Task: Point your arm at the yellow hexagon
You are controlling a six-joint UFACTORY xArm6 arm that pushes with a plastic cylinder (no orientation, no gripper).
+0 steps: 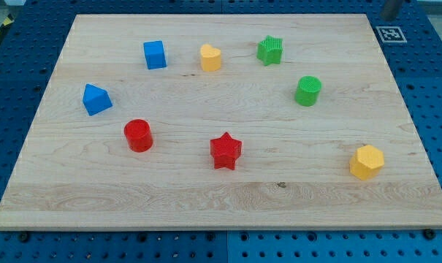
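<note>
On my feed the wooden surface [228,201] fills nearly the whole view, resting on a blue pegboard [16,51], and I take the red star [226,151] near its middle as my landmark. The yellow hexagon [367,161] I am tasked with sits well to the view's right of the star and a touch lower, close to the surface's right edge and apart from every other block. To the star's left, at about the same height, stands a red cylinder [139,135]; farther left and higher is a blue wedge-like block [96,99]. Up and left of the star is a blue cube [155,55], and almost straight above the star a second yellow block [210,57], whose exact shape I cannot make out. Up and right of the star are a green star [269,50] and, below that one, a green cylinder [307,90]. My tip shows at the top right edge of this view, past the surface's far right corner, holding nothing and well away from all the blocks.
</note>
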